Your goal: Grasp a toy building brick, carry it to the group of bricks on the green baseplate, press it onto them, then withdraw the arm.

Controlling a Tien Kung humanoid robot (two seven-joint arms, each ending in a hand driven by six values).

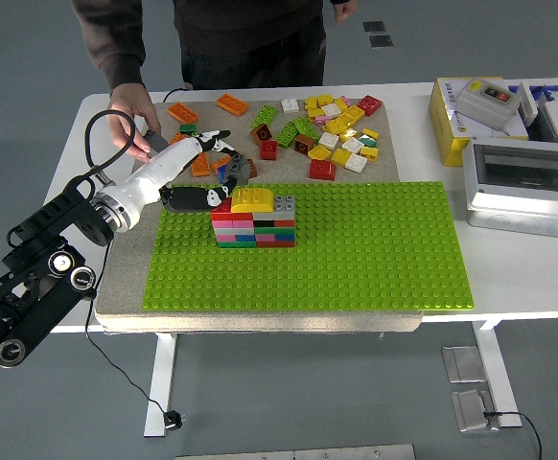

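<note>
A green baseplate [375,254] covers the front of a beige mat. On its left part stands the brick stack [254,228], with a yellow curved brick [252,199] on top. My left hand [220,177] hovers at the stack's upper left corner, its fingers spread and holding a dark grey brick. The black thumb [195,198] lies against the stack's red top brick, and another fingertip [238,171] is over the blue and brown loose bricks. Loose bricks [332,129] lie scattered behind the plate. A person's hand [133,113] holds a dark piece right beside my forearm.
Orange bricks [229,103] lie at the mat's back left. A yellow box [452,120] and a grey enclosure [523,187] stand at the table's right. A black cable [97,144] loops over my forearm. The person stands at the far edge.
</note>
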